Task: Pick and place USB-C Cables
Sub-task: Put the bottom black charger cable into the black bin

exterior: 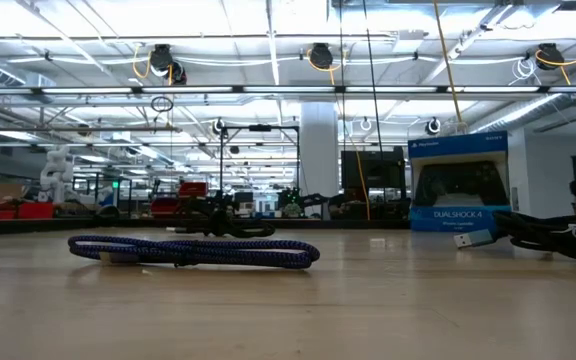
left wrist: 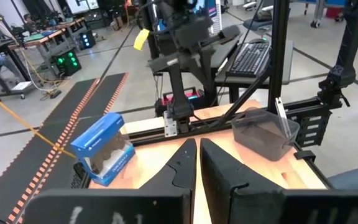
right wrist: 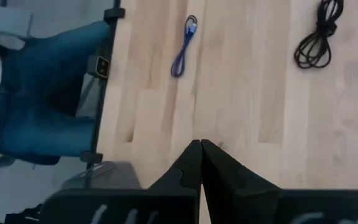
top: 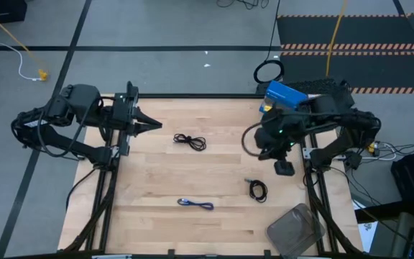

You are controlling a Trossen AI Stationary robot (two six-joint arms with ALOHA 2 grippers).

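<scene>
Your light comes from bright ceiling strips (exterior: 268,45), flaring white in the low view. Table (top: 214,180) evenly lit, shadows soft. Right wrist view slightly soft; low view's near tabletop blurred.

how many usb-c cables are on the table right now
3: a black cable at the table's middle towards the far edge, a second black cable near the right arm, and a blue-purple cable towards the near edge. None looks hidden.

1. The left claw (left wrist: 197,163) points across the wooden table (left wrist: 222,134), its dark fingers pressed together.
2. A blue DualShock 4 box (left wrist: 102,149) stands at the table's edge.
3. A clear plastic bin (left wrist: 265,133) sits near the opposite corner.
4. The other arm (left wrist: 182,56) rises behind.
</scene>
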